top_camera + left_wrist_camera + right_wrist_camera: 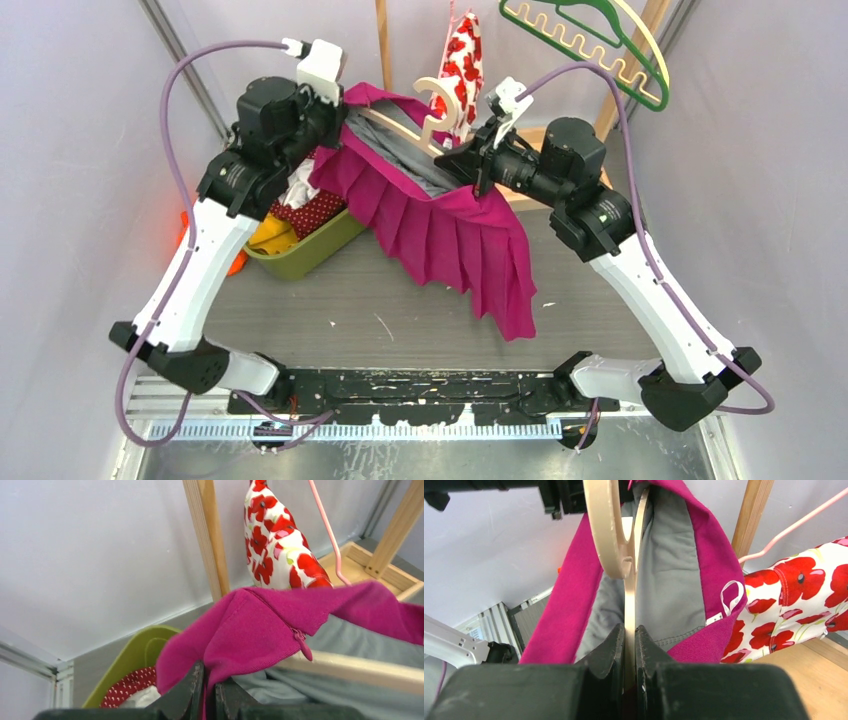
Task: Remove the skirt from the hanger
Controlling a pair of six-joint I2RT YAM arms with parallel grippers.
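A magenta pleated skirt (455,235) with grey lining hangs over a pale wooden hanger (432,118), held up in mid-air between both arms. My left gripper (209,690) is shut on the skirt's waistband (260,630) at its left end, beside the zip. In the top view that gripper (335,125) sits at the skirt's upper left corner. My right gripper (630,642) is shut on the flat wooden hanger (629,587), with the skirt's lining (669,580) on either side. In the top view it (478,160) is at the hanger's right side.
An olive green bin (310,245) with red dotted and white cloth stands under the left arm. A poppy-print garment (465,60) hangs on a wooden rack (382,45) at the back, and a green hanger (600,45) hangs upper right. Grey walls close both sides.
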